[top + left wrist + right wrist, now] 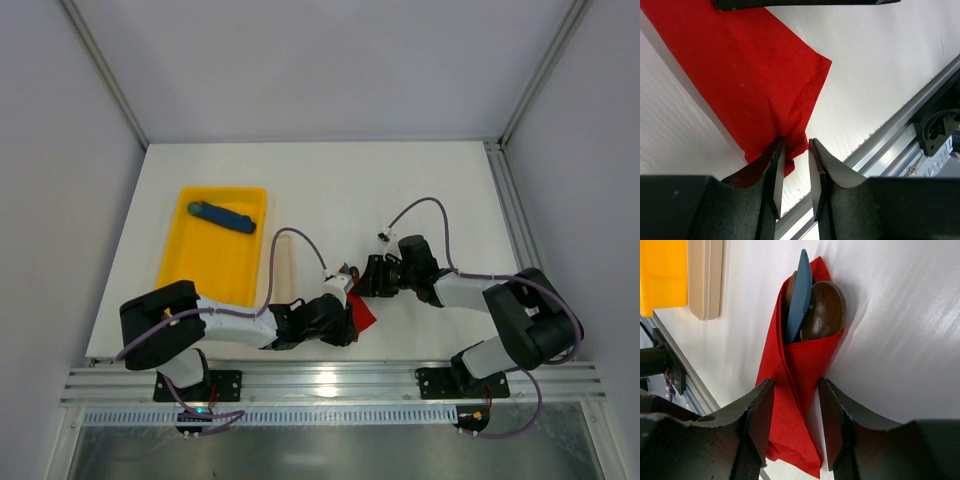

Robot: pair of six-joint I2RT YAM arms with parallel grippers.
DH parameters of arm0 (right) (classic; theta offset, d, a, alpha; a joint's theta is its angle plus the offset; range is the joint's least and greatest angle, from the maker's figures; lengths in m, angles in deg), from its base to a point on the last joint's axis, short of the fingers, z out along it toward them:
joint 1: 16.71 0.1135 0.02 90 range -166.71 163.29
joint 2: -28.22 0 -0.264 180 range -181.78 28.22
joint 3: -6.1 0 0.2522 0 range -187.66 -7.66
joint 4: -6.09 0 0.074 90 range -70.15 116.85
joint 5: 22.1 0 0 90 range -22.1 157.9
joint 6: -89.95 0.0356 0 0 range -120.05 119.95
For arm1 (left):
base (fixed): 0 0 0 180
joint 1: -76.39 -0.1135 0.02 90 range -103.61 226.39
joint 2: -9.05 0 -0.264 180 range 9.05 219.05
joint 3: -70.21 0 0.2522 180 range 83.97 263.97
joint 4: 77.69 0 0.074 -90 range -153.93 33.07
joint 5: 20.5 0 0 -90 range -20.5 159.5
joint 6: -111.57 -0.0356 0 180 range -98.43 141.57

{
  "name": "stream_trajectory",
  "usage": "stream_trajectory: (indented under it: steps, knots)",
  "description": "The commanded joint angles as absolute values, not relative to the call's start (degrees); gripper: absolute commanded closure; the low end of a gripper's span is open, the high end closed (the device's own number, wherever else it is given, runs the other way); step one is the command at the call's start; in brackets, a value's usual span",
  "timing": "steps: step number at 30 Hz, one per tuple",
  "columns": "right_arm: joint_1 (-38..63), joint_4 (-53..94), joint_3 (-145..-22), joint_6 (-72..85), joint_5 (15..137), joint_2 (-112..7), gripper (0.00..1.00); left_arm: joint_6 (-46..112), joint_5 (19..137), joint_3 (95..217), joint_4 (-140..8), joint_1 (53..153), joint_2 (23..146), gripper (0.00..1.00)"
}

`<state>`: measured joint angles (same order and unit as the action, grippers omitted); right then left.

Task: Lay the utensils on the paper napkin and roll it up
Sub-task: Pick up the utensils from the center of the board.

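Note:
The paper napkin (801, 365) is a red sheet folded into a narrow cone on the white table. Out of its open end stick the utensils: a brown wooden spoon (826, 310), a blue serrated knife (799, 295) and a second brown piece behind them. My right gripper (795, 382) is open, with its jaws astride the napkin's lower half. One finger touches the left fold and the other stands just off the right edge. My left gripper (795, 143) is open by a narrow gap, and its tips sit at the napkin's (755, 75) near corner. In the top view both grippers meet over the napkin (366, 314).
A yellow tray (215, 262) at the left holds a blue stick-shaped object (222, 215). A beige flat wooden piece (284, 268) lies just right of the tray. The metal rail (890, 130) at the table's near edge runs close in front of the napkin.

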<state>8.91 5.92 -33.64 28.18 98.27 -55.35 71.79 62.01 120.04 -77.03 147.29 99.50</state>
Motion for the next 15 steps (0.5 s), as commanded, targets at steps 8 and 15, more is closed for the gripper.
stream_trajectory:
  steps: [8, 15]
  knots:
    - [8.8, 4.7, -32.1, 27.1, 97.8, -59.0, 0.6, 71.3, 62.6, 117.5, -71.8, 147.8, 99.9, 0.69]
    - [8.8, 3.9, -31.4, 27.1, 98.7, -57.4, 0.96, 71.9, 62.5, 117.2, -72.2, 147.8, 98.3, 0.67]
